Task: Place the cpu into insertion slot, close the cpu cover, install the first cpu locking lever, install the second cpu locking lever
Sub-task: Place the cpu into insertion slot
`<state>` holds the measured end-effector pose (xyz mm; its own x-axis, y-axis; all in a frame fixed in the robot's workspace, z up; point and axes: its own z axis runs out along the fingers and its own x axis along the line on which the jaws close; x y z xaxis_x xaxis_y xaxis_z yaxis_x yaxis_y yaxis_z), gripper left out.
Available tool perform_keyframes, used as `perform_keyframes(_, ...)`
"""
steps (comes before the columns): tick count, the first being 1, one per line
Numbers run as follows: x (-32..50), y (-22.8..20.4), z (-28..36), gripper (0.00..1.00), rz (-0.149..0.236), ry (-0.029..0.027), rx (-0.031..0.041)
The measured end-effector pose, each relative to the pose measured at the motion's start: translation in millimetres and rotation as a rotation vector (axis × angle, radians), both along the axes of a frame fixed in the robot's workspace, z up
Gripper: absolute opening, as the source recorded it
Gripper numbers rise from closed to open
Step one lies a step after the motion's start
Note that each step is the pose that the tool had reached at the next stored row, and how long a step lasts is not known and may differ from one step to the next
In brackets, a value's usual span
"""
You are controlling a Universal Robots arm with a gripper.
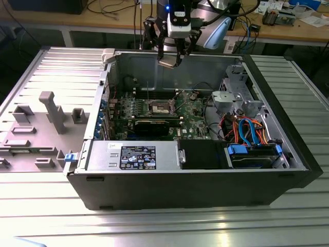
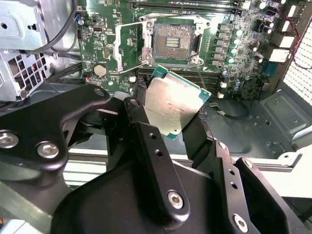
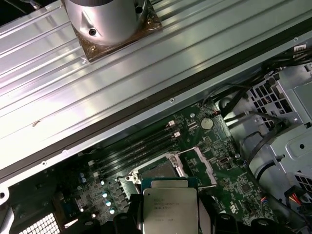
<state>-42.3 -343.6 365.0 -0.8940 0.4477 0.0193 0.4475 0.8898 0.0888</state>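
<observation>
My gripper (image 1: 170,57) hangs above the back wall of the open computer case, shut on the cpu (image 1: 168,63). In both wrist views the cpu (image 2: 176,103) (image 3: 169,208) shows its silvery face and thin green rim, pinched at opposite edges between black fingers (image 2: 139,117). It is tilted and held well above the board. Below it on the green board lies the insertion slot (image 1: 159,107) (image 2: 173,41) (image 3: 157,170), its dark pin field bare. The cpu cover (image 2: 128,47) (image 3: 200,164) stands swung open beside the slot.
A long black graphics card (image 1: 154,125) lies in front of the slot. Memory slots (image 3: 139,146) run behind it. A metal drive cage (image 1: 237,98) and orange and blue cables (image 1: 248,128) fill the exterior view's right. Grey fixtures (image 1: 49,116) stand outside the case.
</observation>
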Motion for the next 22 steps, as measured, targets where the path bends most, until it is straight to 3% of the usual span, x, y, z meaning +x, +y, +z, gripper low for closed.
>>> perform_keyframes(6,-0.2,0.0,-1.5,0.55,-0.049,0.0000,0.0000)
perform_keyframes(22,-0.2,0.0,-3.7,0.55,-0.108,0.0000,0.0000)
